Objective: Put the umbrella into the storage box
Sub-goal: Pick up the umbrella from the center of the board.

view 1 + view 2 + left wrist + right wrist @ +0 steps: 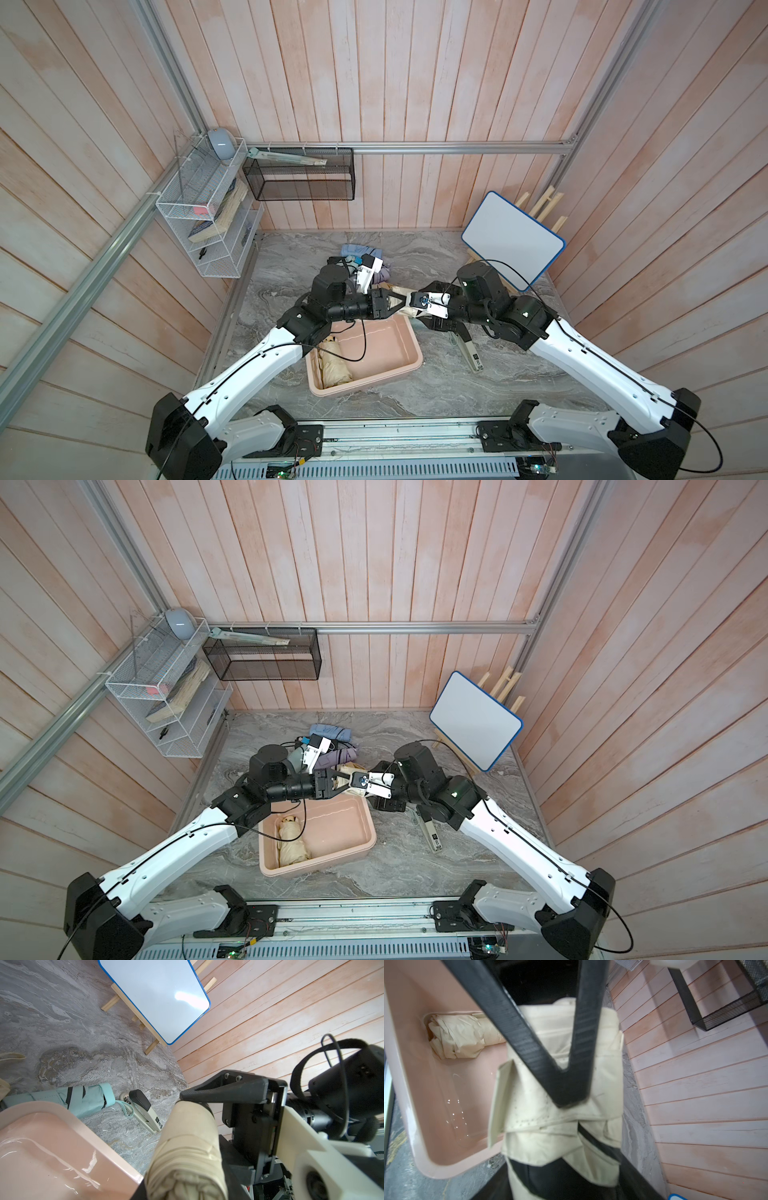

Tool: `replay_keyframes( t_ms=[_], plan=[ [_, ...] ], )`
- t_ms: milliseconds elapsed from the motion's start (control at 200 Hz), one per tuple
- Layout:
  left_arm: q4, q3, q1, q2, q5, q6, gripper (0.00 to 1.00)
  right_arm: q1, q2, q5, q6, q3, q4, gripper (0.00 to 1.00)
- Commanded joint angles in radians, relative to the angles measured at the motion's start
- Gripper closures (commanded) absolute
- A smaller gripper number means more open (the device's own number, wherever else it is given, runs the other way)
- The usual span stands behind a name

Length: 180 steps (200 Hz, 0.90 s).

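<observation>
Pink storage box on the counter, a tan umbrella lying inside. Over its far rim, off the surface, hangs the cream umbrella. The left pincer is clamped on one end. The right pincer is at the other end; clenched or released, cannot tell.

Cams: 2 top, 2 wrist.
Tops look down from high; wrist cams close-up, both share cream umbrella + storage box.
</observation>
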State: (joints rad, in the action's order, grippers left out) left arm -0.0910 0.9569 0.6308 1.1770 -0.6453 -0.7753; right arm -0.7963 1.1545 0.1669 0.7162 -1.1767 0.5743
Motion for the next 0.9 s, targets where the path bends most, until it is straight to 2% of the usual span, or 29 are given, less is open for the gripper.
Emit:
replay_keyframes(
  t_ms=[0,50,150,325,440,485,565,765,895],
  plan=[
    [0.098,0.034,-0.002,0.003,0.033,0.004,0.91,-0.006,-0.045,0.038,-0.121,-0.009,-0.069,0.25],
    [0.118,0.031,-0.002,0.003,0.052,0.007,1.00,-0.004,-0.067,0.039,-0.179,-0.002,-0.098,0.23],
    [0.161,0.021,-0.002,0.002,0.107,0.009,1.00,-0.004,-0.114,0.027,-0.329,0.011,-0.159,0.19],
    [0.231,0.009,-0.002,0.002,0.260,0.057,1.00,-0.016,-0.151,-0.049,-0.794,0.022,-0.294,0.22],
    [0.339,-0.025,-0.002,-0.005,0.355,0.074,1.00,-0.051,-0.183,-0.216,-1.056,0.089,-0.422,0.24],
    [0.384,-0.042,0.000,-0.010,0.380,0.091,1.00,-0.052,-0.175,-0.303,-1.172,0.075,-0.394,0.24],
    [0.457,-0.067,0.001,-0.021,0.426,0.130,1.00,-0.052,-0.154,-0.385,-1.326,0.032,-0.322,0.25],
    [0.621,-0.145,0.009,-0.052,0.496,0.235,1.00,-0.052,-0.117,-0.407,-1.691,-0.004,-0.341,0.22],
    [0.726,-0.189,0.013,-0.075,0.515,0.343,1.00,-0.053,-0.097,-0.331,-1.957,0.034,-0.524,0.18]
  ],
)
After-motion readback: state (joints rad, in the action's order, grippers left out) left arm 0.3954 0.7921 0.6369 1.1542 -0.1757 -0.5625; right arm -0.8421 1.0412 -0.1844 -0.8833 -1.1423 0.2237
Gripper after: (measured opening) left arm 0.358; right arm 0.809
